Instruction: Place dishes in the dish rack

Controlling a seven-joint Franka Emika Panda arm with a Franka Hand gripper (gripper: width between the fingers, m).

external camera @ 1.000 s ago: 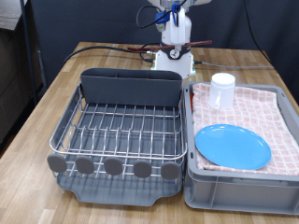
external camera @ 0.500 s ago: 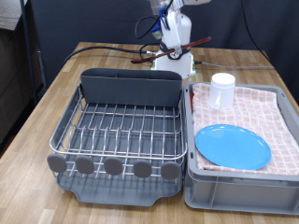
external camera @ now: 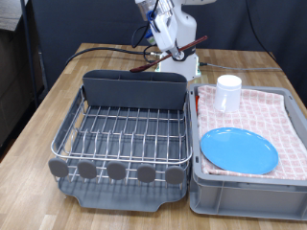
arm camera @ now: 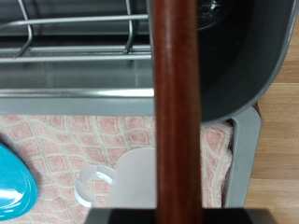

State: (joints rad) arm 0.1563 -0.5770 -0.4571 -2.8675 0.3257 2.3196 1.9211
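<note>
Since the earlier frame, the gripper [external camera: 165,34] is swinging toward the exterior view's left, jaws clamping the wooden spoon [external camera: 173,53] above the dish rack [external camera: 120,134]. Lowering the spoon into the rack's tall back compartment [external camera: 132,91] is advisable.

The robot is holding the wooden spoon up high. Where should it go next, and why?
Probably across and down toward the tall grey back compartment of the silver wire dish rack. The gripper holds the reddish-brown wooden spoon above the table behind the rack, and nothing lies in the rack yet.
</note>
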